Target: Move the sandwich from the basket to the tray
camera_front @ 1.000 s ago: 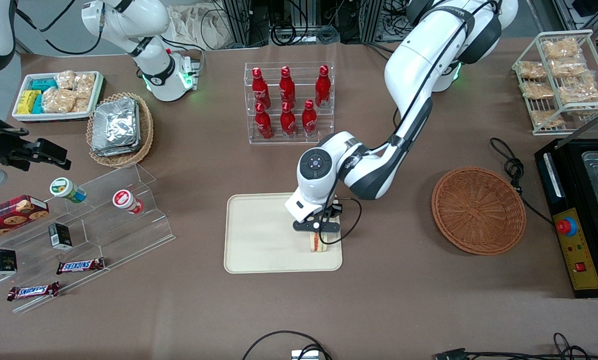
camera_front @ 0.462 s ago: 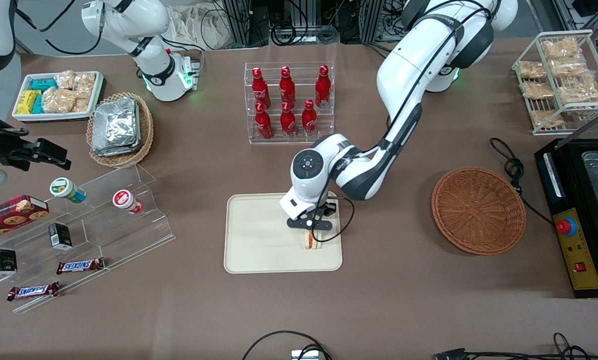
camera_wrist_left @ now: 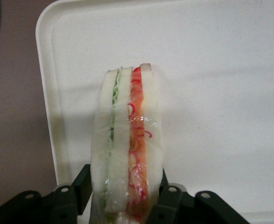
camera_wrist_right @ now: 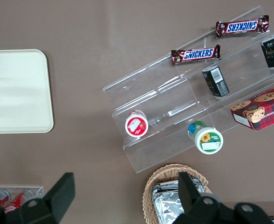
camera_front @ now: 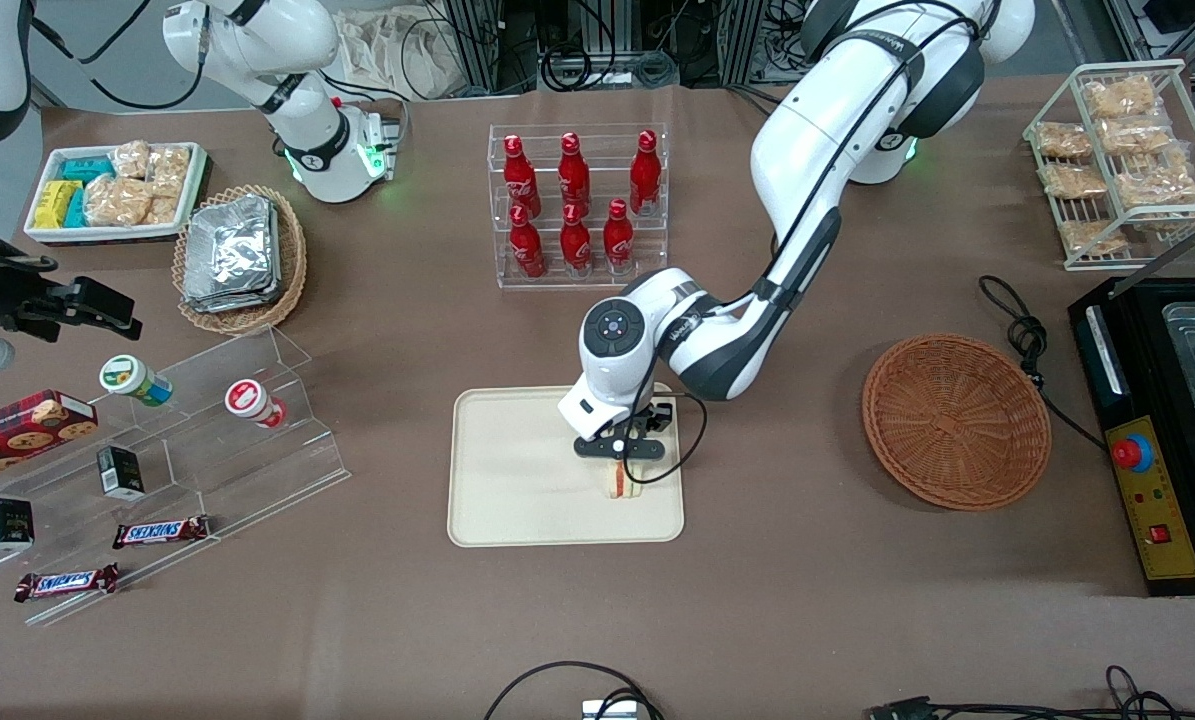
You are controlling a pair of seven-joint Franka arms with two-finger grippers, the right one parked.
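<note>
Sandwich [camera_front: 619, 482] is down over the tray [camera_front: 517, 470] now, between the opening fingers of the hand [camera_front: 621, 462], standing on edge with its filling stripes facing up at the wrist camera. In the wrist view you can see it clearly: two pale bread slabs, a green layer, an orange-red layer, all under a clear film wrap, and the dark fingers [camera_wrist_left: 81, 184] beside both flat faces at the end nearest the camera. The hand is letting go of the sandwich [camera_wrist_left: 127, 144], no gap showing either side.

How will this thing handle? Light, I'd say, and soft: bread gives under pressure, so a hard squeeze would crush it, and the film looks slick, so a loose one could let it slide. Holding it across the two broad faces looks like the sensible grip; squeezing along the layered edges would likely push the filling out.

Where is it? On the tray's side toward the working arm, in the half nearer the front camera, close to the tray rim but inside it. Whether its lower edge is touching the tray surface or hanging just above, I cannot tell. The basket [camera_front: 955, 420] sits well apart toward the working arm's end of the worktop [camera_front: 807, 600], with nothing in it.

My read: the carry is done, and release is under way.
</note>
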